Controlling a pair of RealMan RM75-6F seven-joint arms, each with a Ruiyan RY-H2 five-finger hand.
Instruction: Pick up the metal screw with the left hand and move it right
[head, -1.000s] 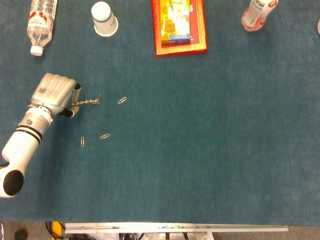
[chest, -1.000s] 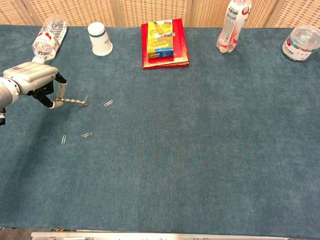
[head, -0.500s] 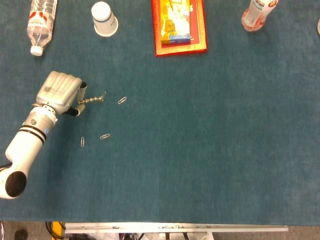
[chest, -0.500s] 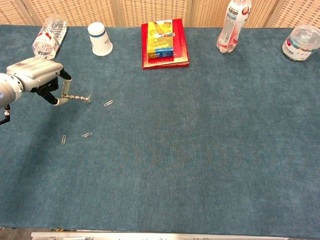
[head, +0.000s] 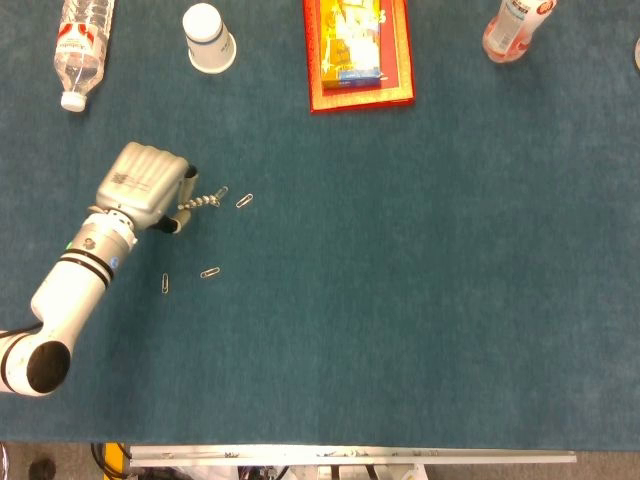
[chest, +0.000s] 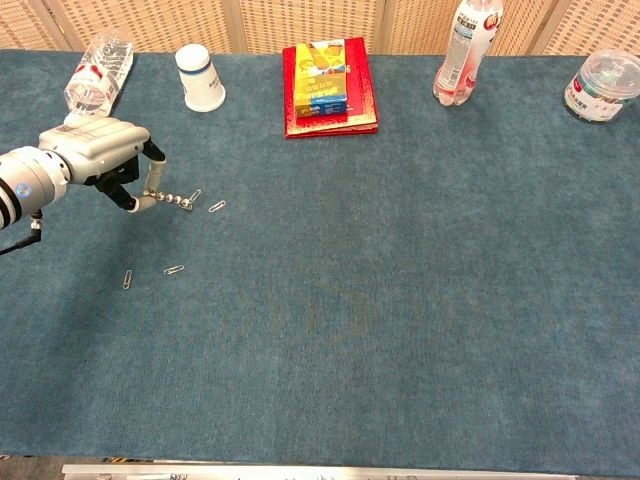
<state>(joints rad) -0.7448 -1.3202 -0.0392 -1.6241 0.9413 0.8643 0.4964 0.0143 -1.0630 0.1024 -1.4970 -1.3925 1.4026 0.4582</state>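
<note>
One hand is all I have in view: my left hand (head: 147, 186) at the left side of the blue cloth-covered table (head: 420, 300), fingers curled in and pinching the metal screw (head: 203, 200) at its near end, so the screw sticks out to the right of the fingertips, roughly level. From the chest view the left hand (chest: 100, 150) holds the metal screw (chest: 178, 200) just above the cloth, though I cannot tell whether its far tip touches the surface. Just beside that tip lies a paper clip (head: 244, 201), and two more sit nearer to me, one paper clip (head: 209, 272) below the hand and another small clip (head: 165, 284) to its right. Along the far edge I see a clear water bottle (head: 80, 42) lying on its side with a red-and-white label whose lettering is too small to read, a white paper cup (head: 209, 38) standing with a dark band near its rim, and a red book (head: 358, 52) with a yellow box (head: 350, 40) on top; the print on both is too blurred to make out. Farther right stands a pink-tinted bottle (chest: 463, 55) with a white label I cannot read, and at the far right corner a clear lidded jar (chest: 603, 85) with a green label.
</note>
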